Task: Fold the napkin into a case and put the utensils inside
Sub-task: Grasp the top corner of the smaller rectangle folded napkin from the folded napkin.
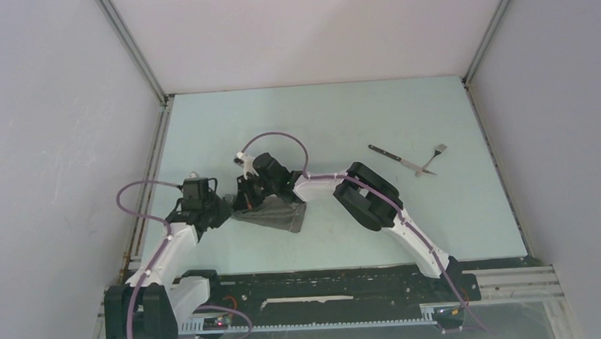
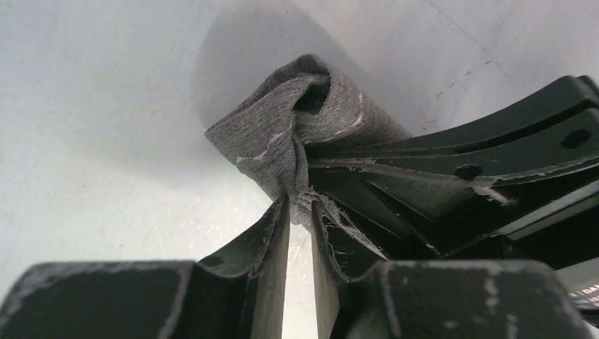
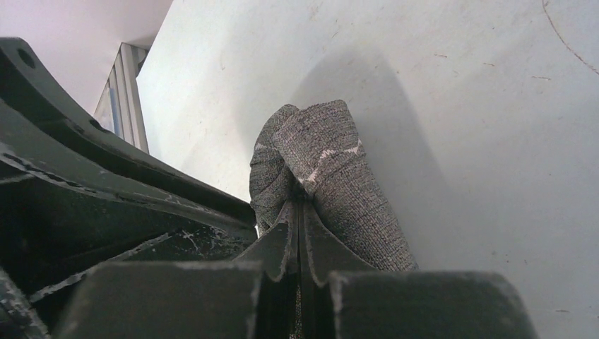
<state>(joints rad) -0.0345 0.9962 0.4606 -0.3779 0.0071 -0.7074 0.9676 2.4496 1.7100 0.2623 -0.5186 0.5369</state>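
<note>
Grey woven cloth napkin bunched centre-left (pale hem showing); right gripper clamped on it, left gripper narrow, open at fold.

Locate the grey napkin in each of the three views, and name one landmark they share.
Top external: napkin bunched just left of centre.
Left wrist: napkin at centre, at the tips of the left end effector.
Right wrist: napkin at centre, pinched by the right end effector.
Shared landmark: the pale table under it.
</note>
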